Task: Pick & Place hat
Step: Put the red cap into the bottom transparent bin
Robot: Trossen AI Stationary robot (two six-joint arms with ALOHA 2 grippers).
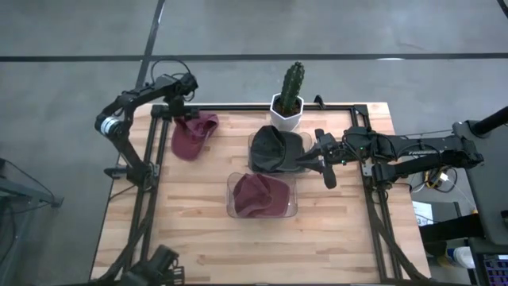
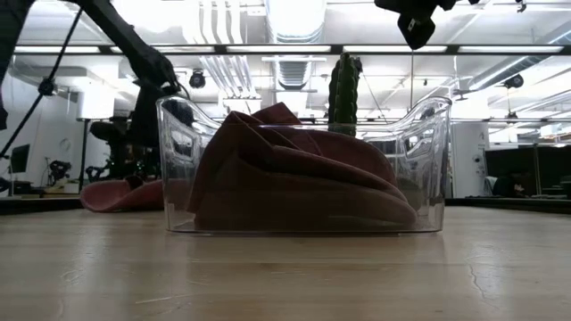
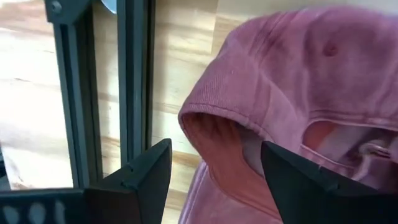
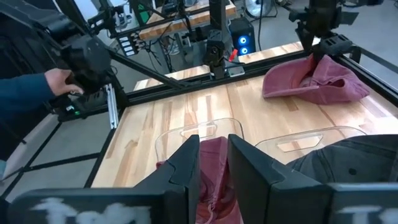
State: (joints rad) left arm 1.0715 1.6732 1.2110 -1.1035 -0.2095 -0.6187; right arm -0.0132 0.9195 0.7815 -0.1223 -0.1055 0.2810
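A pink-maroon hat [image 1: 193, 133] lies flat on the wood at the table's far left, also in the right wrist view [image 4: 314, 84] and the low view [image 2: 116, 192]. My left gripper [image 1: 184, 113] hangs over its far-left edge. It is open, and its fingers [image 3: 149, 177] stand on either side of the hat's folded rim [image 3: 214, 140]. My right gripper [image 1: 308, 161] hovers open, with a narrow gap, beside a black hat [image 1: 274, 149] that sits in the far clear bin. Another maroon hat [image 1: 260, 195] fills the near bin.
Two clear bins stand mid-table, one far [image 1: 252, 139] and one near [image 1: 232, 208]. A cactus in a white pot [image 1: 287, 103] is at the far edge. Black frame rails [image 3: 134, 81] run beside the left hat. A person's hand [image 4: 59, 81] is off the table's near side. Bare wood lies along the near side.
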